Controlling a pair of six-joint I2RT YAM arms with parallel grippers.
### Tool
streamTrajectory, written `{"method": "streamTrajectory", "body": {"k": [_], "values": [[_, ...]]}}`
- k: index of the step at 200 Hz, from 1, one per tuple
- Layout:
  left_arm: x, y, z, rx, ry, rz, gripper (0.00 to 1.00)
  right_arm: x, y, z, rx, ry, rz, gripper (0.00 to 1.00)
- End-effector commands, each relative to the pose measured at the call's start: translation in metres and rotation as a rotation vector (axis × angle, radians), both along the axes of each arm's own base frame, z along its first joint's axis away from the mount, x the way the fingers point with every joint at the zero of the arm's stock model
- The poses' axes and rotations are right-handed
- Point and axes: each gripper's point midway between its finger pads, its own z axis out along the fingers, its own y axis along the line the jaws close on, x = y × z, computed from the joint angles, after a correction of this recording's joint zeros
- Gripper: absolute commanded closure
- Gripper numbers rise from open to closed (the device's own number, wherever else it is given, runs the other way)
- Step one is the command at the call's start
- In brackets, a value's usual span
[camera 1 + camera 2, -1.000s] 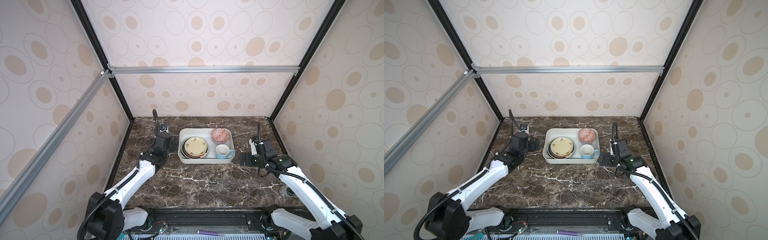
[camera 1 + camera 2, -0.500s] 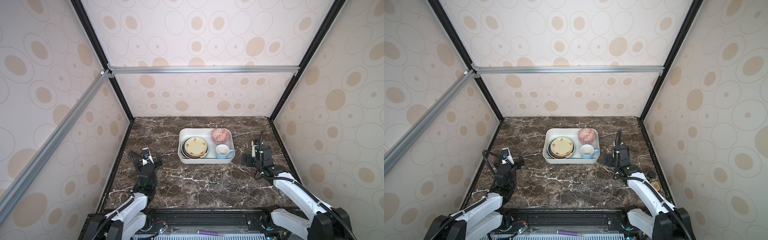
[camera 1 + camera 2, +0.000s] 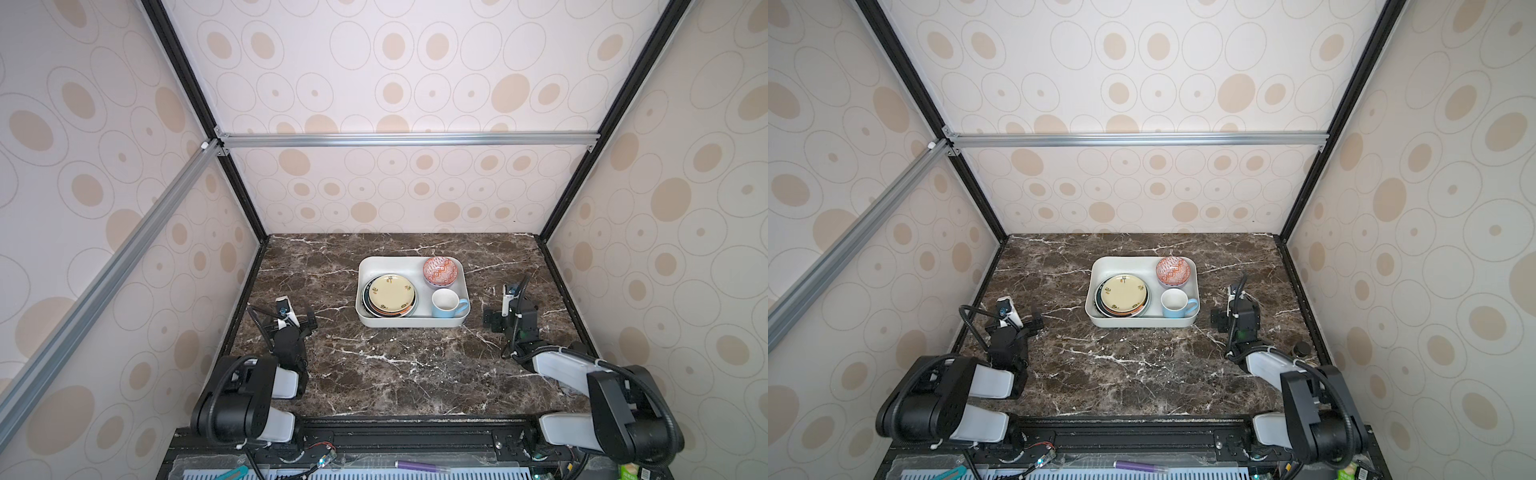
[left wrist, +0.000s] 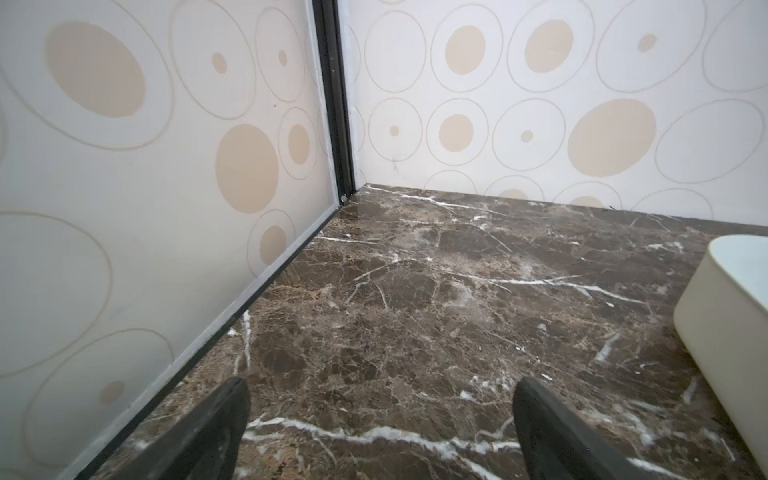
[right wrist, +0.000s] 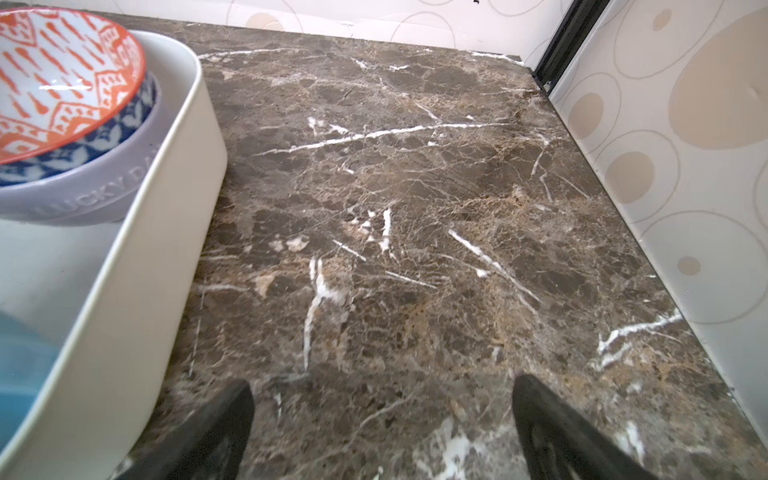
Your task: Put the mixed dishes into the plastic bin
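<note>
- The plastic bin (image 3: 409, 322) sits on the marble tabletop (image 3: 386, 374), midway between its left and right edges and nearer the back edge.
- Inside the bin, a cream plate (image 3: 391, 292) tops the stack of plates (image 3: 390, 312) on the left side. The red-white patterned bowl (image 3: 439, 270) is nested in the lilac bowl (image 5: 83, 195) in the back right corner. The blue mug (image 3: 445, 302) stands upright at the front right.
- The right gripper (image 5: 382, 386) has its jaws spread wide and empty, near the bin's right wall but not touching it.
- The left gripper (image 4: 382, 386) is likewise spread and empty, by the tabletop's left edge and well apart from the bin.

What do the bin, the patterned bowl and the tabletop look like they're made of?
Bin: probably plastic, matte white, smooth rounded rim. Patterned bowl: likely glazed ceramic, glossy glints on it. Tabletop: brown marble or a marble-look laminate, white veins, slight sheen.
</note>
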Motion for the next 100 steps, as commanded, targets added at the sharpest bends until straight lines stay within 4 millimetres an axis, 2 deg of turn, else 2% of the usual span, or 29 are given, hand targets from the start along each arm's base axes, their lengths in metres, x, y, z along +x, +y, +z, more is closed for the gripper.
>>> {"method": "streamTrajectory", "body": {"k": [1, 11, 27, 100], "values": [[0.02, -0.015, 0.019, 0.009, -0.084, -0.098, 0.01, 0.025, 0.006, 0.02, -0.009, -0.11, 0.058, 0.0], [0.028, -0.018, 0.014, 0.009, -0.038, -0.117, 0.01, 0.03, 0.001, 0.009, 0.014, -0.081, 0.044, 0.0], [0.028, -0.018, 0.014, 0.01, -0.046, -0.121, 0.01, 0.03, -0.004, 0.0, 0.067, -0.124, 0.054, 0.0], [0.028, -0.019, 0.016, 0.014, -0.052, -0.124, 0.01, 0.029, -0.006, -0.003, 0.067, -0.097, 0.045, 0.0]]}}
